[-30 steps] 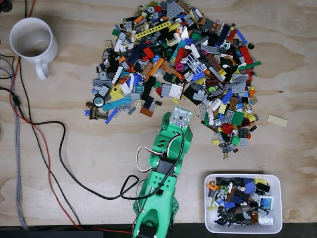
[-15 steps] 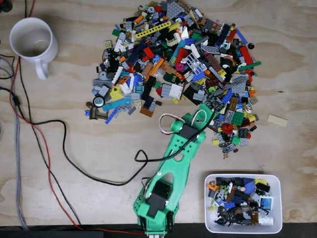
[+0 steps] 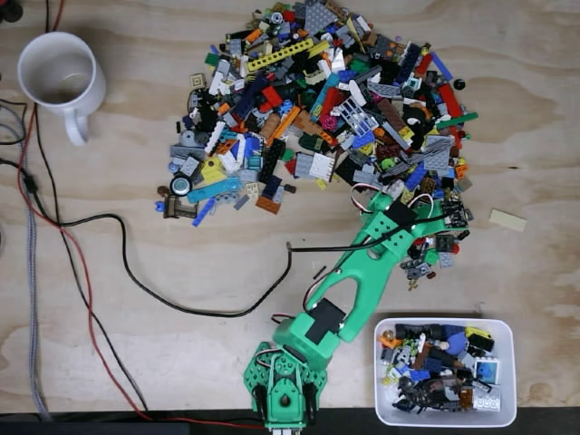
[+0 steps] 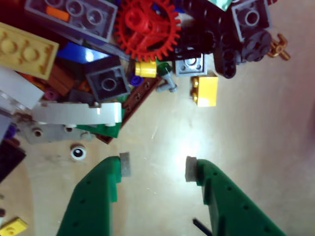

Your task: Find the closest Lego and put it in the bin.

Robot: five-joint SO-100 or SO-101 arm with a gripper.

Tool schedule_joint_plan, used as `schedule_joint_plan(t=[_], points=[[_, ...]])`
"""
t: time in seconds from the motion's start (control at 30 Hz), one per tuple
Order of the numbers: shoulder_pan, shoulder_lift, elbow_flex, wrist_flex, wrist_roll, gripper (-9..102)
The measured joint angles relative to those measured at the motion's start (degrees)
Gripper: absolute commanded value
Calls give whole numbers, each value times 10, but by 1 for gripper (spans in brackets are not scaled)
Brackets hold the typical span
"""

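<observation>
In the fixed view, a white mug [image 3: 56, 72] stands at about ten o'clock on the plywood table [image 3: 136, 362], with black and red cables [image 3: 82, 272] trailing down the left side below it. Right of the mug, a broad pile of Lego pieces [image 3: 317, 109] fills the twelve o'clock region and spills down toward three o'clock. The green arm [image 3: 349, 290] rises from its base at six o'clock and leans toward two o'clock, its gripper [image 3: 433, 217] reaching the lower right fringe of the pile. The bin [image 3: 507, 340], a shallow white tub already holding a jumble of bricks, sits at about five o'clock, just right of the arm's base and well apart from the pile. A lone tan plate [image 3: 507, 219] lies at three o'clock, off the pile's edge. In the wrist view, the gripper [image 4: 155, 167] comes in from six o'clock with its two green fingers [image 4: 98, 196] spread well apart and bare wood between the grey pads; it has hold of nothing. At ten o'clock lies a tan brick [image 4: 27, 49], at twelve o'clock a red gear [image 4: 146, 27], and just right of centre, toward one o'clock, a small yellow brick [image 4: 205, 90] sits at the pile's edge, beyond the open fingertips, without touching them.
</observation>
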Motion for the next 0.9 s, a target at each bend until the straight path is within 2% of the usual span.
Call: schedule_joint_plan(t=[0.23,0.4,0.67,0.9], points=[[45,-41,-8,-41,54,16],[85,-84,-8,-100,29,16],[120,-97,1,-134,-19,16],[108,-33,42,-104,-28,16]])
